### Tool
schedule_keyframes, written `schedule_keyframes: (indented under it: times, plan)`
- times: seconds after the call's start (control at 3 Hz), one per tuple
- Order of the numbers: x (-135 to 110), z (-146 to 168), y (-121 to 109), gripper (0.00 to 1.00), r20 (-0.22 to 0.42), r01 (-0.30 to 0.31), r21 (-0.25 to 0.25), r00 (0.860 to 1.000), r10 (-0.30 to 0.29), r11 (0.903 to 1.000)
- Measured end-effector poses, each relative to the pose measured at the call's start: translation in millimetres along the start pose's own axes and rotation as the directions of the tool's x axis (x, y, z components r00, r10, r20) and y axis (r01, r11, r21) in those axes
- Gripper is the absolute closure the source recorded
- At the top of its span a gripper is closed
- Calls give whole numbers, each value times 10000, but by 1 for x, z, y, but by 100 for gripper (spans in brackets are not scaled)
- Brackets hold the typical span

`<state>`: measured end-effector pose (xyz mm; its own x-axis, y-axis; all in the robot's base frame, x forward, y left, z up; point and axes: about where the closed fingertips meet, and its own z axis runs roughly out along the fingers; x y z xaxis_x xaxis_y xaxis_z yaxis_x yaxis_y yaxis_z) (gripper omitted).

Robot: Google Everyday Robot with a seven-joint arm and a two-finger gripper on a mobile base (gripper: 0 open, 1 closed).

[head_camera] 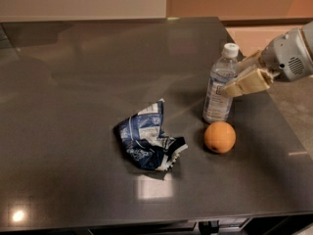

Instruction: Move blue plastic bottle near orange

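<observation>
The blue plastic bottle (219,84), clear with a white cap and a pale label, stands upright on the dark table (73,82) at the right. The orange (220,137) lies just in front of it, a small gap apart. My gripper (234,77) reaches in from the right edge with its tan fingers (247,83) on either side of the bottle's middle, open. The front finger overlaps the bottle's right side and the back finger is partly hidden behind it.
A crumpled dark blue-and-white foil snack bag (146,138) lies left of the orange. The table's right edge (288,131) runs close behind the bottle and orange, with floor beyond. A wall runs along the back.
</observation>
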<state>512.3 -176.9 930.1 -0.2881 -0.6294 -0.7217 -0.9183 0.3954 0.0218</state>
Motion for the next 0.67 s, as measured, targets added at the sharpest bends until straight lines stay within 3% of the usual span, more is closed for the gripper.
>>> schedule_keyframes:
  times: [0.33,0.67]
  plan:
    - [-1,1,0,0,-4,16,-20,10000,-16,10000]
    - [-1,1,0,0,-4,16,-21,10000,-16,10000]
